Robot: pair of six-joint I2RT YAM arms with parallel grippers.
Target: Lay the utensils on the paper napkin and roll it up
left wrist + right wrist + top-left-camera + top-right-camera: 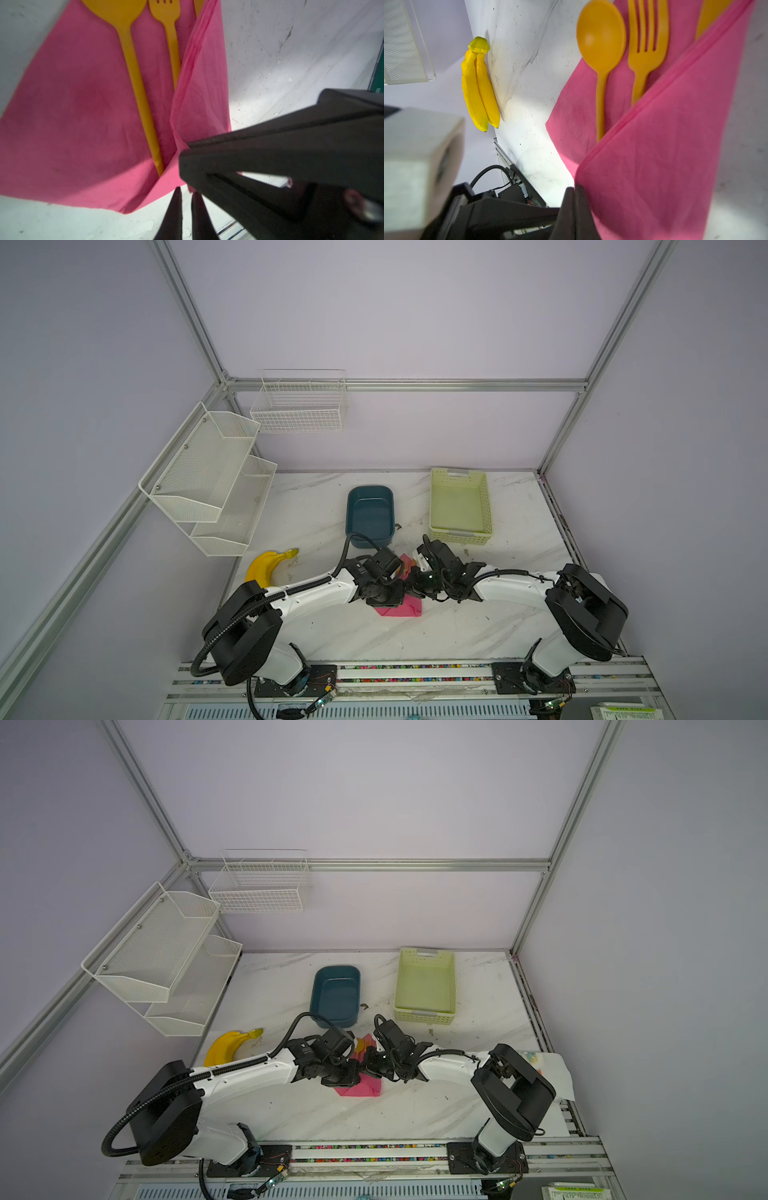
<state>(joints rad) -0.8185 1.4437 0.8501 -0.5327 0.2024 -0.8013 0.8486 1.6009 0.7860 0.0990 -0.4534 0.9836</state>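
Observation:
The pink paper napkin point(72, 104) lies on the marble table between both arms, also seen in a top view point(401, 608). On it lie the orange utensils: spoon point(133, 52), fork point(171, 31) and a sliver of knife point(198, 6) under a raised flap. My right gripper point(574, 188) is shut on that flap's edge and holds it folded over the fork point(645, 41) and the spoon handle point(600, 104). My left gripper point(187, 192) hovers at the napkin's near corner. Its fingers are a narrow gap apart, with bare table showing between them.
A yellow banana point(266, 566) lies left of the arms. A blue tub point(370, 514) and a green basket point(459, 506) stand behind the napkin. White mesh shelves point(208, 477) and a wire basket point(299, 406) hang on the left and back walls.

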